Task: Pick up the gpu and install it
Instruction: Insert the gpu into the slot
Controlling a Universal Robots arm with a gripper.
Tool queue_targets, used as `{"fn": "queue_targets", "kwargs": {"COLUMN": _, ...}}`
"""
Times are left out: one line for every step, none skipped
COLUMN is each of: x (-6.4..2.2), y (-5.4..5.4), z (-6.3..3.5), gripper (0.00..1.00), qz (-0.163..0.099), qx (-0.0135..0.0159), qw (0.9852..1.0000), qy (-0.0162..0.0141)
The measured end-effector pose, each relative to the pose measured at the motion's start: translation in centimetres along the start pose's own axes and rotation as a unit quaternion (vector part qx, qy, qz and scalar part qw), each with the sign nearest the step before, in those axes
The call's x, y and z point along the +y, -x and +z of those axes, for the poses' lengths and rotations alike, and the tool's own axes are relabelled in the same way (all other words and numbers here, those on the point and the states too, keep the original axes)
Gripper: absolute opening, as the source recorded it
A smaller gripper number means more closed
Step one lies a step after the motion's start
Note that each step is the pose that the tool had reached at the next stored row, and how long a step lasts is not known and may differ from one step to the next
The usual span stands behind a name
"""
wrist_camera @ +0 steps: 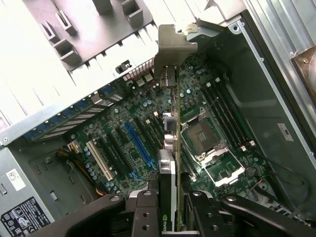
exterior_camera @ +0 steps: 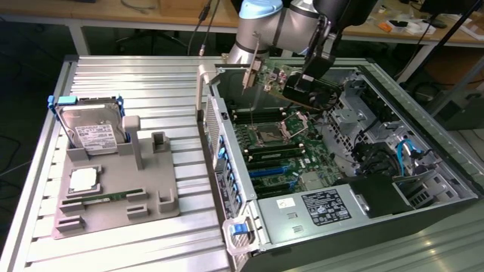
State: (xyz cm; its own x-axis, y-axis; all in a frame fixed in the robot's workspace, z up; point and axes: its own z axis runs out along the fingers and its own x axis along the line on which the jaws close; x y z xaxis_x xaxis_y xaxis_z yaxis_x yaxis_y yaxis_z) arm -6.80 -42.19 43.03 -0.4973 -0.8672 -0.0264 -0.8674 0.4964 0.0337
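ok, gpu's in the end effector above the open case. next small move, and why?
Probably a sideways shift toward the blue slot: the end effector holds the gpu clear above the motherboard, and its edge looks lined up nearer the CPU socket than the slot.

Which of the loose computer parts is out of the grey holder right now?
The gpu: clamped edge-on in the gripper above the motherboard, while the hard drive and memory stick sit in the grey holder.

The gpu (wrist_camera: 167,170) in the pincer (wrist_camera: 170,197) hangs clear over the open motherboard (exterior_camera: 276,150); power supply (exterior_camera: 325,207) blocks the near end, cables (exterior_camera: 408,150) crowd the exterior view's right.
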Motion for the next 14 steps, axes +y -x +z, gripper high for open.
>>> {"fn": "queue_targets", "kwargs": {"x": 0.0, "y": 0.0, "z": 0.0, "gripper": 0.27, "qz": -0.003, "qx": 0.0001, "qw": 1.0, "qy": 0.0001}}
{"fn": "queue_targets", "kwargs": {"x": 0.0, "y": 0.0, "z": 0.01, "gripper": 0.27, "qz": -0.007, "qx": 0.0001, "qw": 1.0, "qy": 0.0002}}
{"fn": "queue_targets", "kwargs": {"x": 0.0, "y": 0.0, "z": 0.0, "gripper": 0.27, "qz": -0.01, "qx": 0.0003, "qw": 0.9999, "qy": 0.0003}}
{"fn": "queue_targets", "kwargs": {"x": 0.0, "y": 0.0, "z": 0.01, "gripper": 0.27, "qz": -0.013, "qx": 0.0004, "qw": 0.9999, "qy": 0.0003}}
{"fn": "queue_targets", "kwargs": {"x": 0.0, "y": 0.0, "z": 0.01, "gripper": 0.27, "qz": -0.017, "qx": 0.0005, "qw": 0.9999, "qy": 0.0004}}
{"fn": "queue_targets", "kwargs": {"x": 0.0, "y": 0.0, "z": 0.01, "gripper": 0.27, "qz": -0.019, "qx": 0.0005, "qw": 0.9998, "qy": 0.0005}}
{"fn": "queue_targets", "kwargs": {"x": 0.0, "y": 0.0, "z": 0.01, "gripper": 0.27, "qz": -0.019, "qx": 0.0006, "qw": 0.9998, "qy": 0.0005}}
{"fn": "queue_targets", "kwargs": {"x": 0.0, "y": 0.0, "z": 0.0, "gripper": 0.27, "qz": -0.019, "qx": 0.0006, "qw": 0.9998, "qy": 0.0005}}
{"fn": "queue_targets", "kwargs": {"x": 0.0, "y": 0.0, "z": 0.01, "gripper": 0.27, "qz": -0.019, "qx": 0.0006, "qw": 0.9998, "qy": 0.0005}}
{"fn": "queue_targets", "kwargs": {"x": 0.0, "y": 0.0, "z": 0.01, "gripper": 0.27, "qz": -0.019, "qx": 0.0006, "qw": 0.9998, "qy": 0.0005}}
{"fn": "queue_targets", "kwargs": {"x": -0.01, "y": 0.01, "z": 0.01, "gripper": 0.27, "qz": -0.02, "qx": 0.0006, "qw": 0.9998, "qy": 0.0005}}
{"fn": "queue_targets", "kwargs": {"x": -0.02, "y": 0.02, "z": 0.01, "gripper": 0.27, "qz": -0.022, "qx": 0.0007, "qw": 0.9998, "qy": 0.0006}}
{"fn": "queue_targets", "kwargs": {"x": -0.04, "y": 0.02, "z": 0.01, "gripper": 0.27, "qz": -0.025, "qx": 0.0008, "qw": 0.9997, "qy": 0.0007}}
{"fn": "queue_targets", "kwargs": {"x": -0.05, "y": 0.03, "z": 0.01, "gripper": 0.27, "qz": -0.028, "qx": 0.0008, "qw": 0.9996, "qy": 0.0007}}
